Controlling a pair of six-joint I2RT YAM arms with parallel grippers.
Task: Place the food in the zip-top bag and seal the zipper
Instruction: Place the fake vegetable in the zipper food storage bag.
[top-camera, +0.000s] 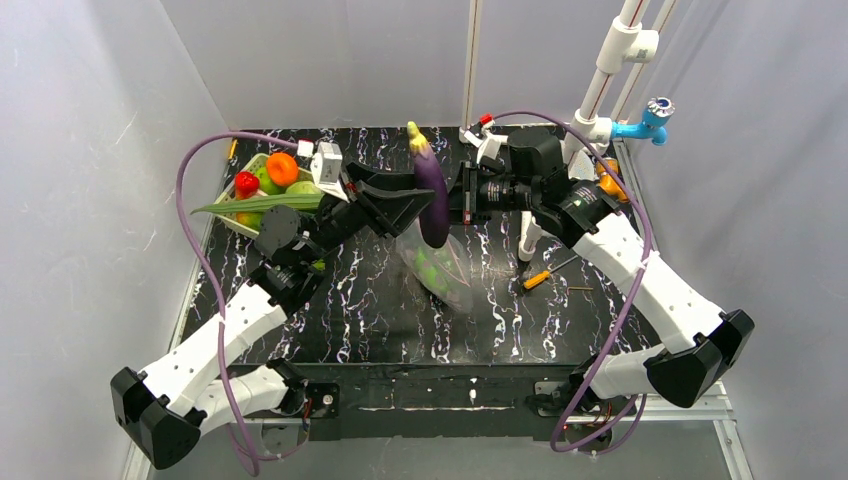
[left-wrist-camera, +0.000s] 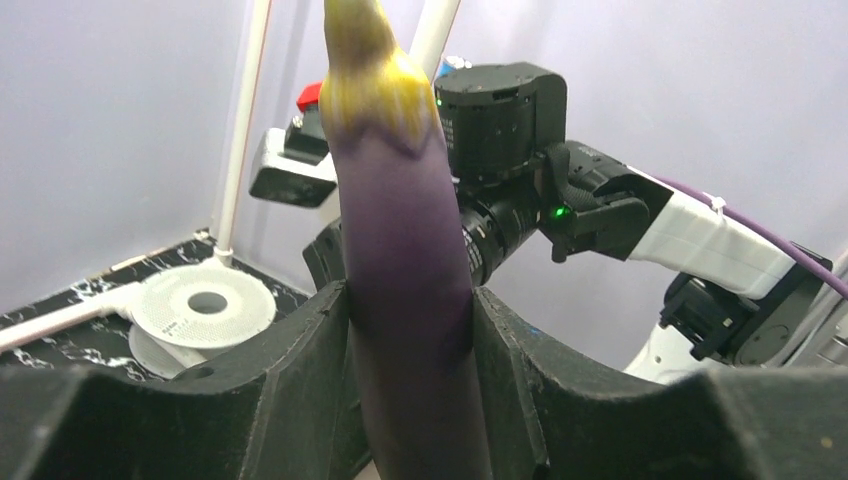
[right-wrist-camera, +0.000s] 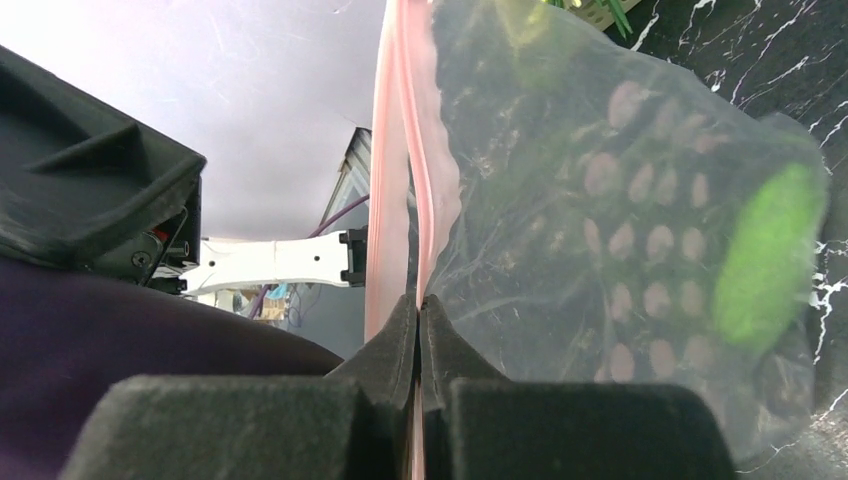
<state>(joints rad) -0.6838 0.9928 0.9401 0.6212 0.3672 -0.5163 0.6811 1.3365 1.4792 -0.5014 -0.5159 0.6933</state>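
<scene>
Here, left gripper (left-wrist-camera: 410, 340) clamps the smooth purple eggplant (left-wrist-camera: 400, 220), right gripper (right-wrist-camera: 420, 312) pinching the pink zipper (right-wrist-camera: 400, 150) of the dotted bag (right-wrist-camera: 640, 230).

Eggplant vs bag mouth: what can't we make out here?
- Lower tip of eggplant: left wrist, cut off by left gripper and bottom edge.
- Whether it's inside the zip-top bag: top view, eggplant overlaps the mouth.
- Bag contents: right wrist, green blur behind dotted plastic.
</scene>
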